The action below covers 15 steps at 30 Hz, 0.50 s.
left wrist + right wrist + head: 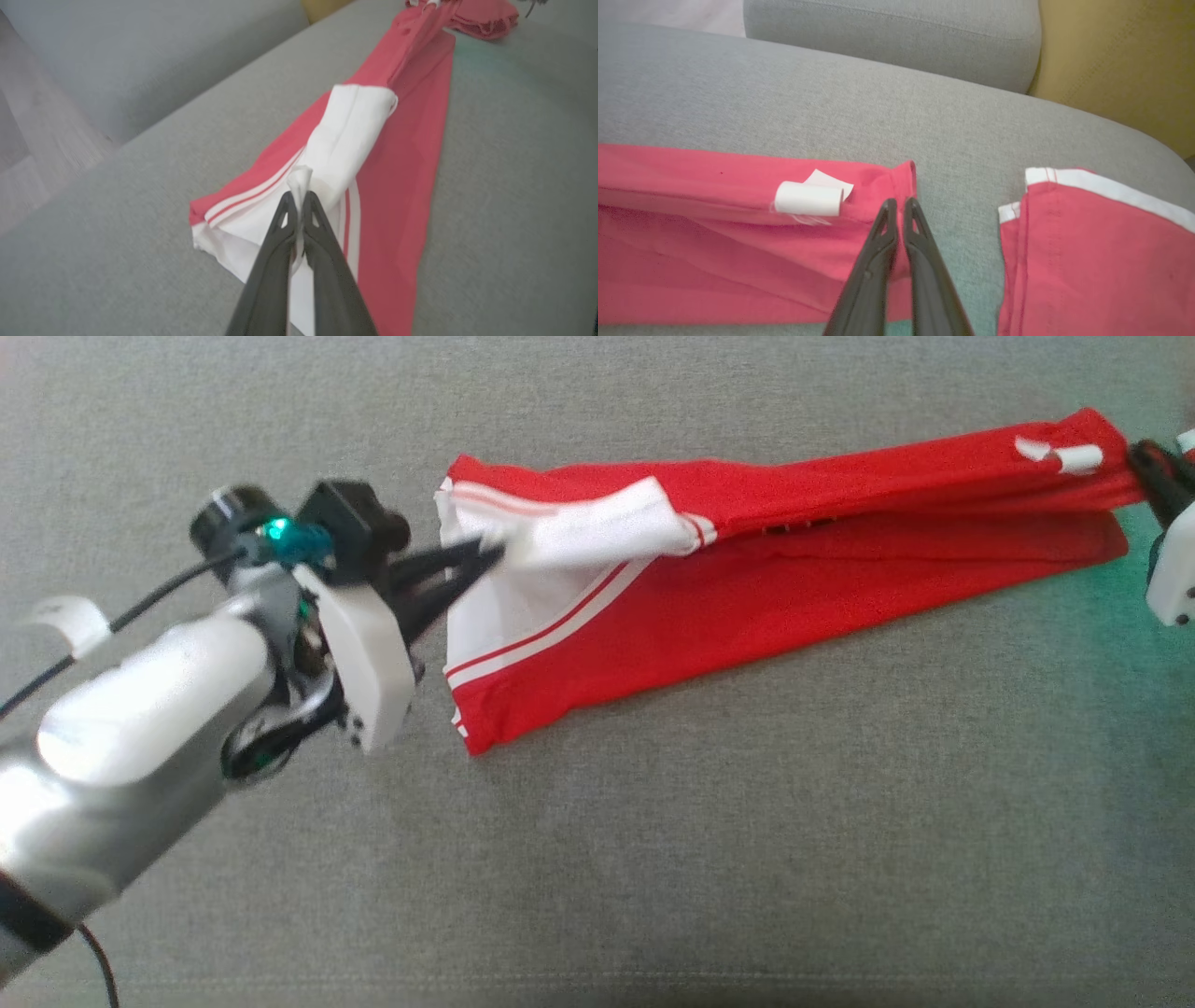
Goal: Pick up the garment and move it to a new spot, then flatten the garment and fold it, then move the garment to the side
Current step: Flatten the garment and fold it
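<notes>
The garment is red with white panels and stripes, stretched long across the grey cushion. My left gripper is shut on a pinch of its white fabric at the left end; the left wrist view shows the white cloth bunched between the closed fingertips of the left gripper. My right gripper is shut on the red hem at the far right end, beside a rolled white label. In the right wrist view the right gripper pinches the garment next to that label.
A second red piece with white trim lies just right of my right gripper. A grey back cushion and a yellow cushion stand behind the seat. The seat's edge drops to the floor on the left.
</notes>
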Tool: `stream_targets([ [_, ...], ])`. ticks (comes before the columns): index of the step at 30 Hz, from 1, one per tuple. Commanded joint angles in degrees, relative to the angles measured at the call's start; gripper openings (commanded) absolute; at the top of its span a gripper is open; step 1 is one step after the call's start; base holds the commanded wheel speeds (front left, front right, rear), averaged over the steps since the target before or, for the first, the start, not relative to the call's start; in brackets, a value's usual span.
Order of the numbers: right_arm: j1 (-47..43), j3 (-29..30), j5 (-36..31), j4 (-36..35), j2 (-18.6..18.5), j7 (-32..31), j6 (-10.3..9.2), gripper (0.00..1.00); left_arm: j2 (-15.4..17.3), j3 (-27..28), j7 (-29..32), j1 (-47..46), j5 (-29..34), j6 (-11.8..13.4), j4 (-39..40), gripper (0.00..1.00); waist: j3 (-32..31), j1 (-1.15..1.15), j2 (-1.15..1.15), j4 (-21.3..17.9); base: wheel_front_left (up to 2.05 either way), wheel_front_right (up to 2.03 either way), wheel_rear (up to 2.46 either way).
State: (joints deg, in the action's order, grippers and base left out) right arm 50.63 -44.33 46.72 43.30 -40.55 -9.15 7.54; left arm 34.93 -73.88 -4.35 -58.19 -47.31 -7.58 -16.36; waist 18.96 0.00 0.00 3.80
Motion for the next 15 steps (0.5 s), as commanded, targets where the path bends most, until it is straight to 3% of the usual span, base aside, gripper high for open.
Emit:
stream_targets([
  [1, -1.3, -0.3, 0.4, -1.2, -2.5, -0.3, -0.05, 0.0, 2.8, 2.1, 1.1, -1.1, -0.7, 0.1, 1.6, 0.0, -0.1, 0.0, 0.0, -0.1, 0.0, 0.0, 0.0],
  [7, -1.4, -3.8, 1.5, -3.0, -3.8, -3.3, -0.05, 0.0, 5.9, 0.9, 9.0, 0.2, -3.7, 0.1, 7.0, 0.0, 0.0, 0.0, 0.0, -0.7, 0.0, 0.0, 0.0],
  [12, -1.4, -6.4, 3.0, -3.5, -4.5, -6.4, -0.05, 0.0, 5.5, 0.7, 11.7, 1.4, -4.1, 0.1, 6.8, 0.0, 0.5, 0.0, 0.0, -1.4, 0.0, 0.0, 0.0],
  [13, -1.2, -6.6, 3.2, -3.5, -4.5, -6.7, -0.05, 0.08, 5.3, 0.6, 12.1, 1.8, -4.0, 0.1, 6.5, 0.0, 0.5, 0.0, 0.0, -1.6, 0.0, 0.0, 0.0],
  [14, -1.2, -6.2, 4.1, -3.1, -4.3, -7.1, -0.05, 1.0, 5.0, 0.6, 12.4, 2.2, -4.2, 0.1, 5.8, 0.0, 0.5, 0.0, 0.0, -1.8, 0.0, 0.0, 0.0],
  [15, -1.3, -5.9, 5.0, -2.6, -3.9, -7.9, -0.05, 1.0, 4.7, 0.6, 12.4, 2.6, -4.2, 0.1, 5.2, 0.4, 0.4, 0.0, 0.0, -2.1, 0.0, 0.0, 0.0],
])
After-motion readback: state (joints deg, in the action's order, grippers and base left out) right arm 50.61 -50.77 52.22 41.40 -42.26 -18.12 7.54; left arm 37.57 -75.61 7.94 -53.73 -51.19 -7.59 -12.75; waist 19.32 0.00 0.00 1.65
